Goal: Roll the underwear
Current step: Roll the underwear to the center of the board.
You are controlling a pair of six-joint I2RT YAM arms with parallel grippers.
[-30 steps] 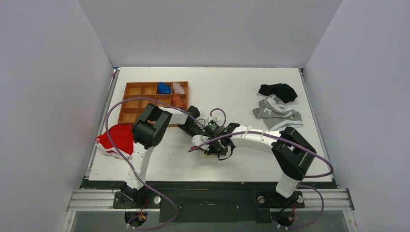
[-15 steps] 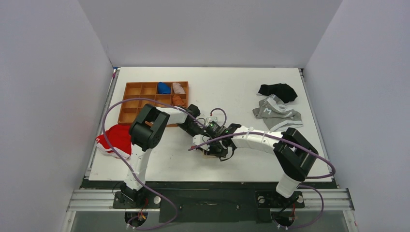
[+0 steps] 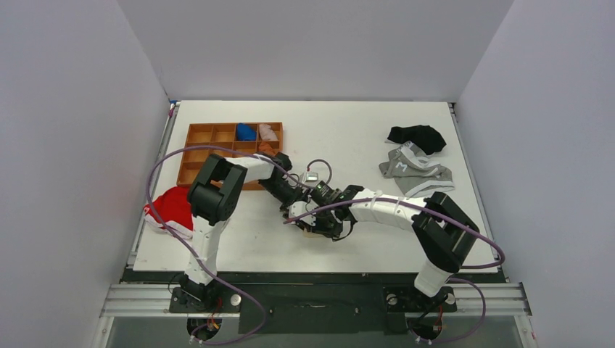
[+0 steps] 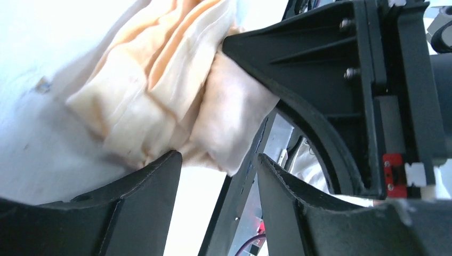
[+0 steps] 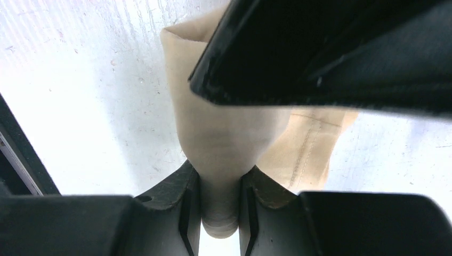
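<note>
Right claw (image 5: 219,205): pinching a fold of the underwear (image 5: 213,133), cream fabric squeezed thin between both fingers. Reads as the anchor grip, there to stop the bundle springing loose.

Left claw (image 4: 218,170): spread, nothing between the fingers. The layered edge of the bundle sits just past its tips, touching or nearly touching one of them, can't tell which. Looks to be backing away from the roll, not carrying it.

Underwear lies on the tabletop (image 3: 348,130), near the front middle, between the two claws and mostly hidden under them from above. Several layers, bunched rather than a neat cylinder, so I'd judge the rolling partly done.

Further out: divided tray (image 3: 199,134) at far left with a few small bundles in its right-hand cells, red garment (image 3: 172,206) just beside its near corner, grey garment (image 3: 417,172) well apart on the right. None in the way.
</note>
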